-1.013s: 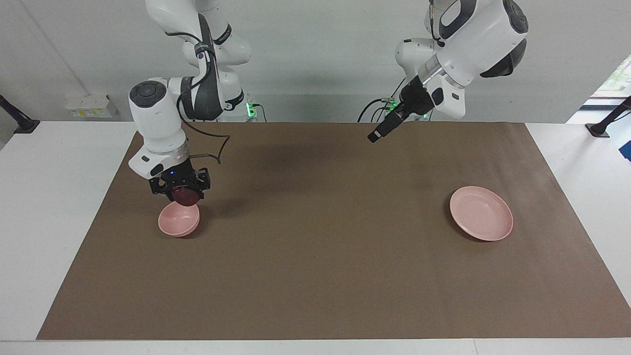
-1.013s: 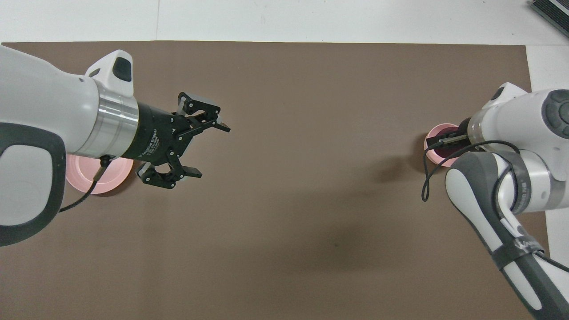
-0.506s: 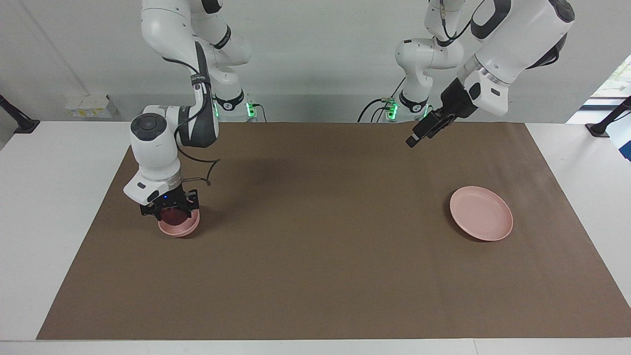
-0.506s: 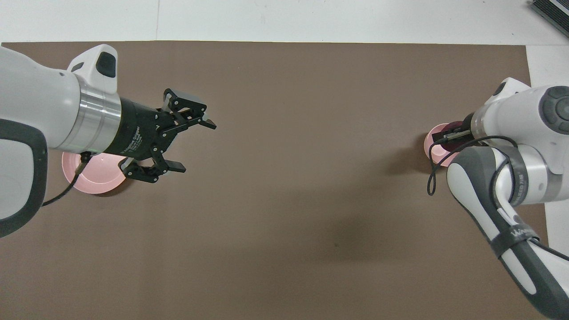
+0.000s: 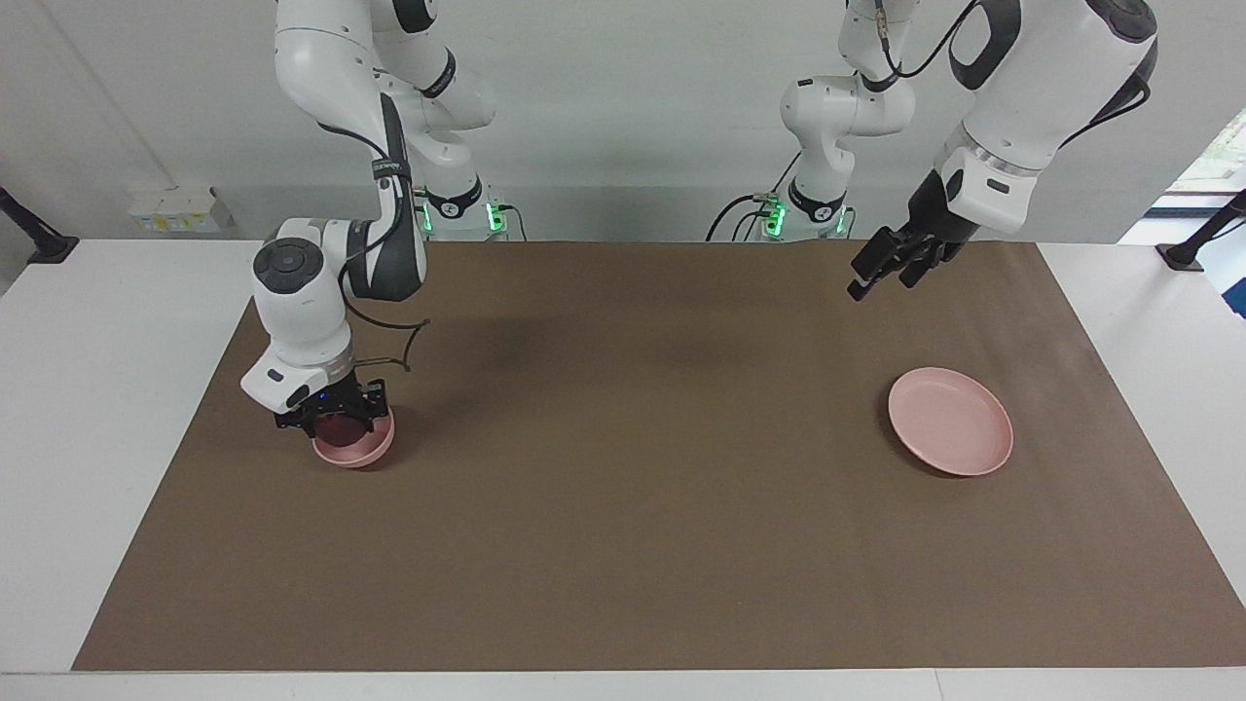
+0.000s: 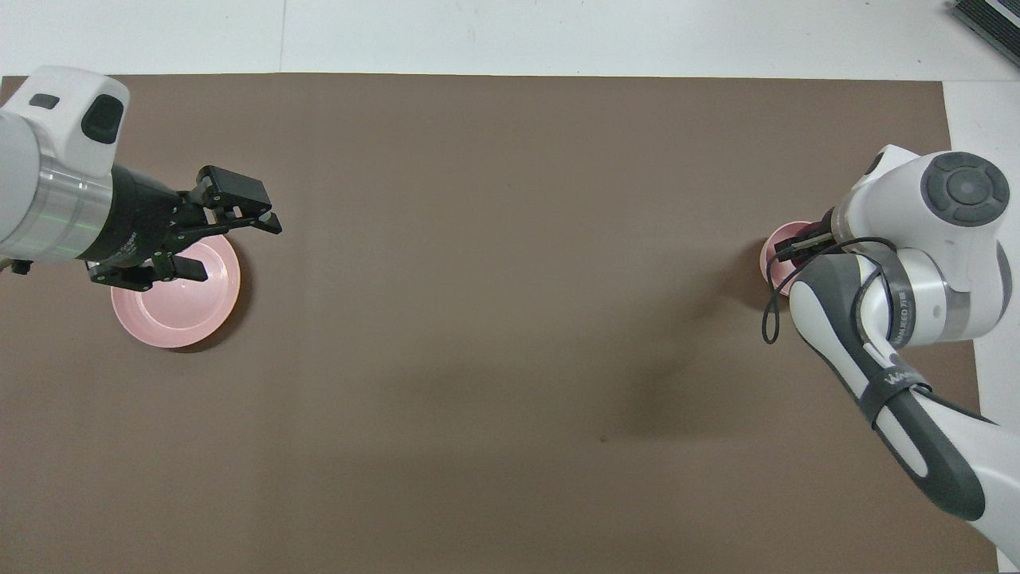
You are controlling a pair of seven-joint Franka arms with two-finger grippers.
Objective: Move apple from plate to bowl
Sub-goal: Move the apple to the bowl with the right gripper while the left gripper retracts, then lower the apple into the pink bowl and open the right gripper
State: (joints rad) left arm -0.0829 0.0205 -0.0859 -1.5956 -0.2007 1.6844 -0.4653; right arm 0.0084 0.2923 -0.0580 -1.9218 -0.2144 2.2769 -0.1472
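Toward the right arm's end of the table (image 5: 623, 584), the right gripper (image 5: 333, 425) is reaching down into the bowl (image 5: 356, 449), its fingers closed around the apple (image 5: 339, 426), which is showing as a dark red patch just inside the bowl's rim. In the overhead view the right arm is covering most of the bowl (image 6: 774, 261), and only a sliver of the apple (image 6: 811, 233) is peeking out. Whether the fruit is already resting on the bowl's bottom cannot be told.

The apple is probably firm, smooth-skinned and moderately heavy for its size, so it is likely to roll once released and could bruise if dropped. Gripping it across its widest part, as the right gripper appears to be doing, is suiting the round shape best. The bowl looks light and barely wider than the fruit, so it could shift or tip if nudged.

The left gripper (image 5: 891, 263) is hanging with its fingers spread wide and holding nothing, over the table near the plate (image 5: 950, 421), which is sitting bare toward the left arm's end; that arm is moving.
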